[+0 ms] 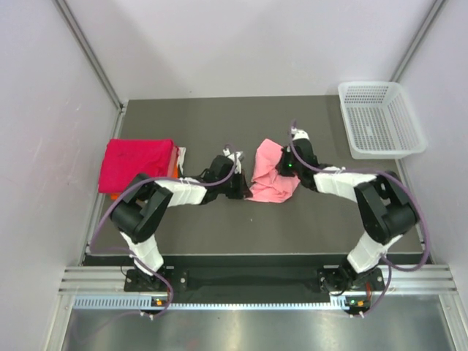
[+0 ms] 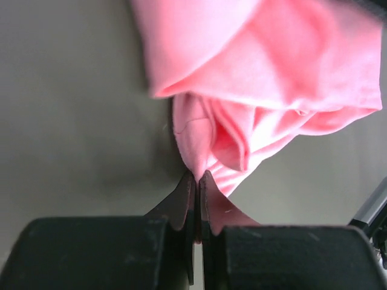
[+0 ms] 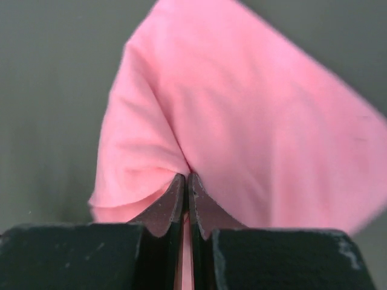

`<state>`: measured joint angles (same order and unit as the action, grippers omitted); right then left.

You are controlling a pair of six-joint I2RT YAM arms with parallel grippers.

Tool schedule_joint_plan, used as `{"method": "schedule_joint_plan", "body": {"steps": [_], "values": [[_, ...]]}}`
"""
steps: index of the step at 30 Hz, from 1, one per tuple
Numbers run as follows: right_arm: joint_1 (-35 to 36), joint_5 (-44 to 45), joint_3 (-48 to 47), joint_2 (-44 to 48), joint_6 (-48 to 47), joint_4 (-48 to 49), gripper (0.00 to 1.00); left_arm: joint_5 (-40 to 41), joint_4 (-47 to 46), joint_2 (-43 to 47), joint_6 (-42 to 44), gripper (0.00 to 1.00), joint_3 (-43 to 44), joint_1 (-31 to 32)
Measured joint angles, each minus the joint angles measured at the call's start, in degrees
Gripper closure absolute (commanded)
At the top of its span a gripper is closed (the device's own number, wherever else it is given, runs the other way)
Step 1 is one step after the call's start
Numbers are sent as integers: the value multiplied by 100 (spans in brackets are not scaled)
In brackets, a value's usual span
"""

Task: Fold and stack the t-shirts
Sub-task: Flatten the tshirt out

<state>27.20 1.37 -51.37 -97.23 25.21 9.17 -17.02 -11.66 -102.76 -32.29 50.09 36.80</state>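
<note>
While the left end effector [image 2: 198, 176] pinches it, the t-shirt [image 2: 272, 72] bunches.

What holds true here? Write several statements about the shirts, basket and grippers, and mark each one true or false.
1. The left gripper is shut on the pink t-shirt. True.
2. The right gripper is open. False: it is shut on the same pink t-shirt.
3. The pink t-shirt lies in the white basket. False: it is bunched on the table between the arms, and the basket stands apart at the far right corner.
4. A folded magenta-red shirt lies at the table's left side. True.
</note>
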Motion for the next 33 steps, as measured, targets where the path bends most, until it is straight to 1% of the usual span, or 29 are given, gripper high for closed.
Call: {"method": "schedule_joint_plan", "body": {"steps": [3,5,6,8,9,10,12,15,17,19,23,27,29,33], "values": [[-260,428,459,514,282,74,100,48,-70,361,-190,100,-358,-286],[-490,841,850,1001,549,105,99,81,-168,647,-409,100,-691,-785],[-568,1084,1034,1239,667,155,89,144,-219,811,-507,100,-874,-1058],[-697,1596,1416,1773,953,186,63,426,-203,1292,-706,100,-1353,-1670],[-721,1902,1587,2028,1067,219,41,590,-162,1513,-780,100,-1517,-1836],[-737,2166,1746,2295,1200,223,34,780,-111,1786,-837,100,-1687,-1934],[-734,2524,1928,2651,1252,245,31,999,-96,2304,-898,100,-1943,-1926],[-734,2636,2026,2865,1167,393,30,1093,-129,2798,-916,100,-2063,-1843],[-702,2474,2011,2802,955,579,30,1097,-188,2931,-907,100,-2063,-1812],[-608,2124,1869,2557,664,656,29,1097,-208,2951,-876,100,-2063,-1779],[-166,1493,1021,1609,66,573,31,1095,-201,2927,-804,100,-2061,-1659],[264,994,258,949,-387,420,32,1117,-203,2909,-743,100,-2061,-1440],[372,774,-120,686,-531,212,32,1204,-238,2909,-728,100,-2061,-1228],[487,468,-1174,-42,-728,-407,30,1436,-264,2712,-651,100,-1923,-538]]}}
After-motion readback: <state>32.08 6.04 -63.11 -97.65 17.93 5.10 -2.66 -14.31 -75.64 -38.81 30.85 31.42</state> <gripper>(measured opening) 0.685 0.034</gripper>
